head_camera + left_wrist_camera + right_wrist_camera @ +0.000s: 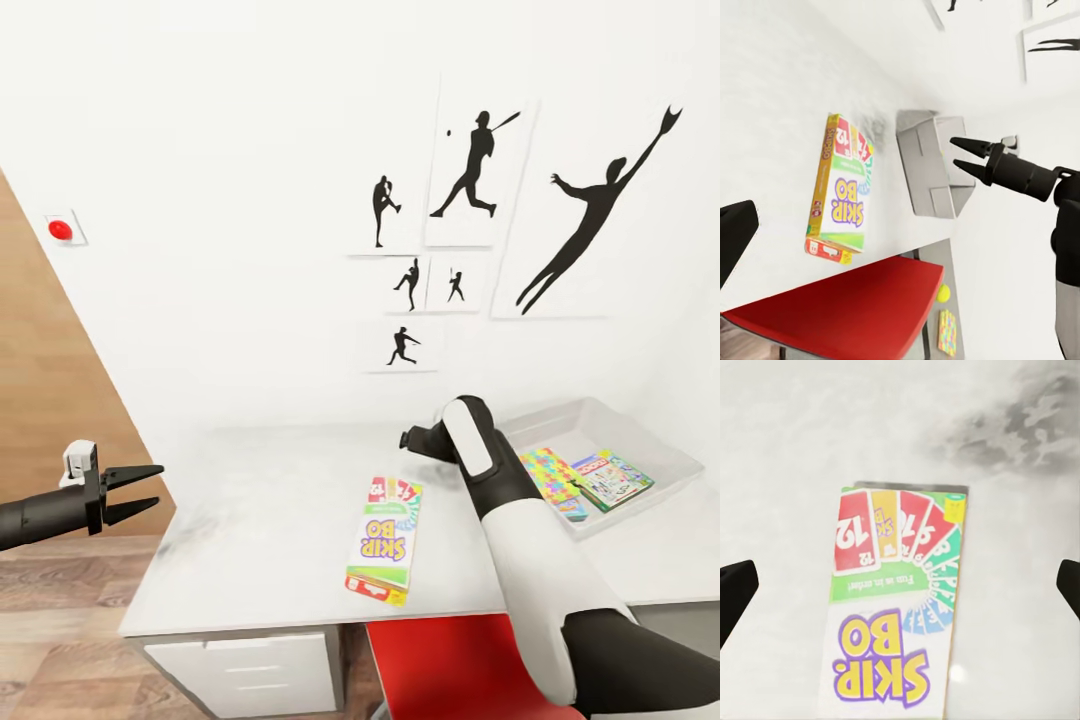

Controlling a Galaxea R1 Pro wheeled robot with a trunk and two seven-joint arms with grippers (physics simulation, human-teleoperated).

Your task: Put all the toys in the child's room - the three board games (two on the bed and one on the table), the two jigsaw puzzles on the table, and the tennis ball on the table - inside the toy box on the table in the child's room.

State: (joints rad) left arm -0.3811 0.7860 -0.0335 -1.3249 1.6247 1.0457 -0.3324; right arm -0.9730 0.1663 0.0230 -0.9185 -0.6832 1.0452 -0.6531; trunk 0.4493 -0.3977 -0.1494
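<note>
The SKIP BO board game (385,538) lies flat on the pale table (260,500), near its front edge. My right gripper (900,589) hovers open above the box's far end (900,607), one finger on each side. From the side, the right gripper (967,156) is in the air beside the toy box (930,169). The toy box (590,418) stands at the table's right and holds a jigsaw puzzle (550,475) and a printed board game (612,480). My left gripper (148,490) is open and empty, off the table's left end. A tennis ball (943,292) and another jigsaw puzzle (947,332) lie on a lower grey surface.
A red chair (450,665) is tucked in at the table's front, under my right arm. White drawers (250,675) sit below the tabletop. Black baseball-player silhouettes (470,170) hang on the white wall, and a red button (60,230) is on the wall at left.
</note>
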